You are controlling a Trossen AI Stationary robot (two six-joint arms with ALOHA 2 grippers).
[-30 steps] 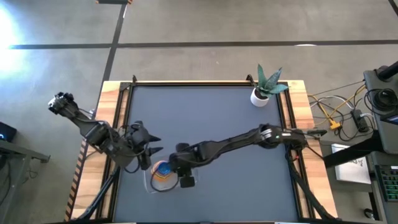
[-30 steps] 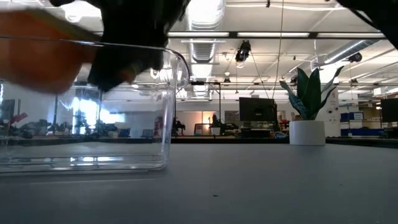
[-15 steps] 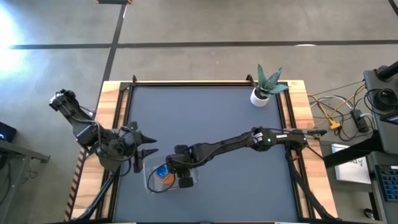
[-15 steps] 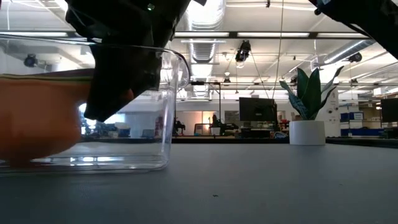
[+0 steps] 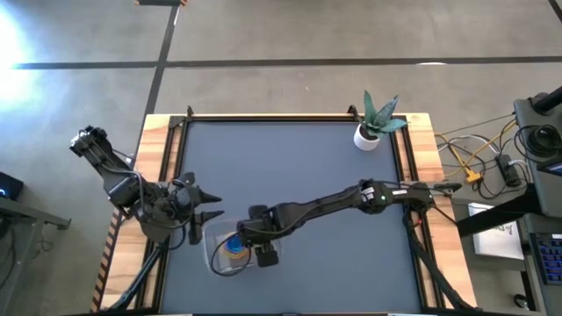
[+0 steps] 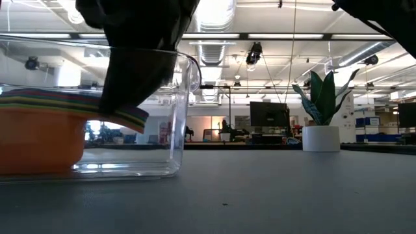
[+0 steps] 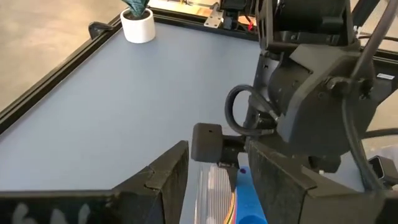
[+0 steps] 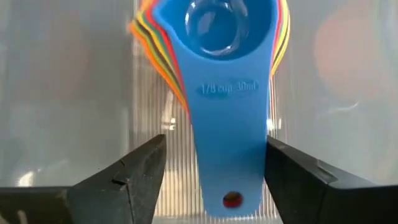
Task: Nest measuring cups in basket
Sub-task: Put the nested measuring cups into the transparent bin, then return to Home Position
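— Where's the stack of measuring cups (image 8: pixel 214 74)?
— Nested, sitting inside the clear basket (image 6: pixel 179 117), near the table's (image 5: pixel 299 175) front edge, toward the front-left corner. Blue cup (image 5: pixel 233 245) on top; orange, the largest, at the bottom, with coloured rims layered between. Blue handle lying flat, pointing back toward the right wrist camera.

— And the right gripper (image 8: pixel 214 168)?
— Hanging over the basket, just above the stack. Fingers (image 8: pixel 134 171) spread apart on either side of the blue handle, only the left-hand one clear of it in the right wrist view. Nothing gripped.

— Touching the cups anywhere?
— Hard to say from the low view; dark gripper body overlapping the rims there, contact not clear.

— Left gripper (image 5: pixel 209 211)?
— Near the table's left edge, just beside the basket, pointing toward the right arm. Fingers (image 7: pixel 165 180) parted, nothing between them.

— Anything else on the table?
— White pot with a spiky green plant (image 5: pixel 376 121), at the back-right corner, well apart from the basket.
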